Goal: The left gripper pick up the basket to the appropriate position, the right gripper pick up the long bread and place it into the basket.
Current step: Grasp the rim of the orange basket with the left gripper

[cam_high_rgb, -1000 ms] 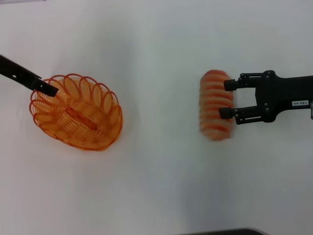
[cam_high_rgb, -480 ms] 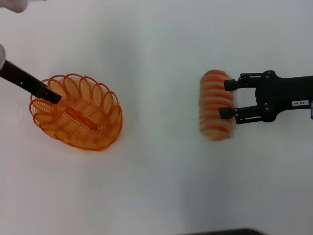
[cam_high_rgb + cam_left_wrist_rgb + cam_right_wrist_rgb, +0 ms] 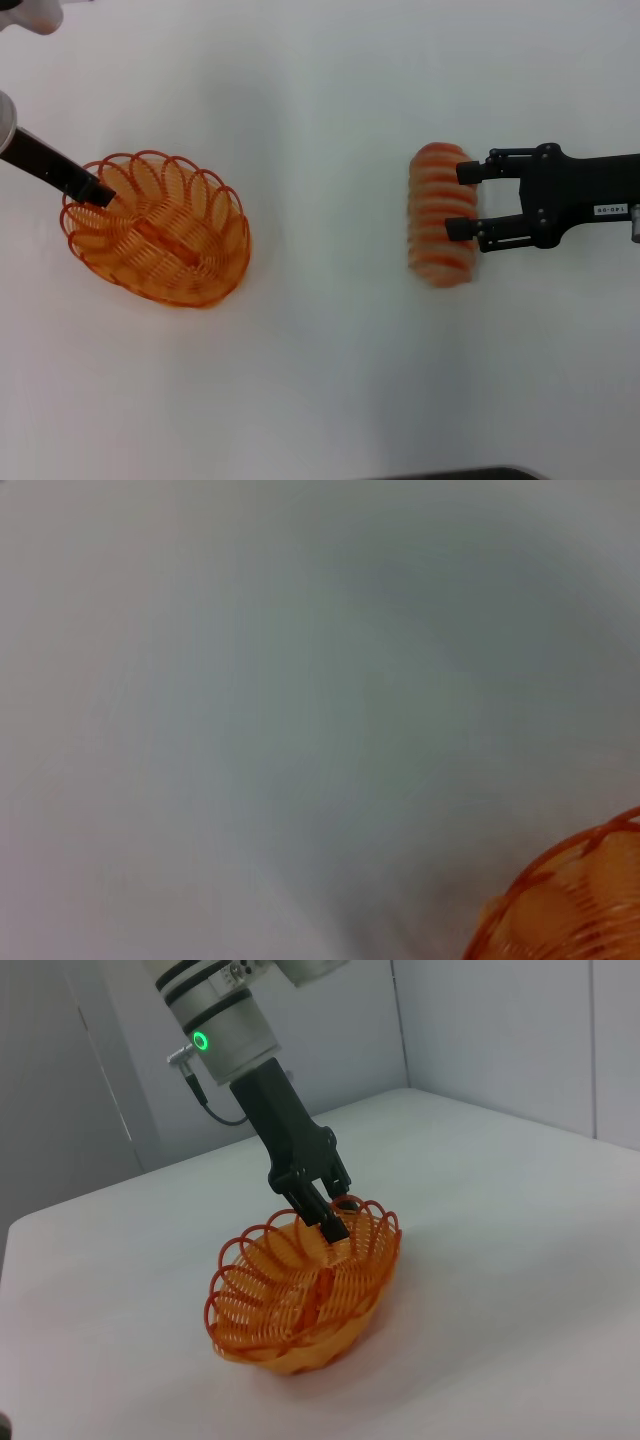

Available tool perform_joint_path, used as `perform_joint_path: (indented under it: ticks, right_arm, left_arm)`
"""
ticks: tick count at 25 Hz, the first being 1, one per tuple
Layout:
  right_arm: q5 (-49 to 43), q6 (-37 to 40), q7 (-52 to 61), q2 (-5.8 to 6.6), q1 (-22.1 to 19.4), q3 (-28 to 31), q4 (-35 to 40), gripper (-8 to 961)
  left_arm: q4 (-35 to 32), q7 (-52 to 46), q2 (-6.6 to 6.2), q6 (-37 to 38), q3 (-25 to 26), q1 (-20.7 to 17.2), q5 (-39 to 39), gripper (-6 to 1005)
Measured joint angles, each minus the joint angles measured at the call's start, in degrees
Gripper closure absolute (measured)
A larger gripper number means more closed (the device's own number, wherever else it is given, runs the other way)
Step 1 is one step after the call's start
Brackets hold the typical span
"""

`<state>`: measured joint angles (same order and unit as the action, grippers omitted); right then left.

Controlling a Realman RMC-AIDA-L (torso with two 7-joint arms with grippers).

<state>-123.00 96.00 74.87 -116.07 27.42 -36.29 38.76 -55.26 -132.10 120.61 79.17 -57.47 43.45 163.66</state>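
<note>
Left end effector (image 3: 100, 190) tips seemingly closing on basket (image 3: 160, 230) rim

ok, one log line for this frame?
left pincer: closing on basket rim | right pincer: open, above bread's right edge | bread on table, not in basket

One basket, one loaf, two grippers on a white table.
A single oval orange wire basket (image 3: 157, 230) at nine o'clock; a single cream, orange-striped long bread (image 3: 441, 215) at three o'clock; two black two-fingered grippers: left gripper (image 3: 98, 192), right gripper (image 3: 461, 201).
</note>
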Motion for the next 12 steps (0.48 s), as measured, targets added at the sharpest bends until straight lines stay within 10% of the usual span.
perform_joint_path:
  ticks: [12]
  right_arm:
    - [0.0,0.2,0.1,-0.15,0.2,0.2,0.1,129]
  left_arm:
    - [-0.5,-2.0,-0.09,0.8,0.1,0.2,0.0,837]
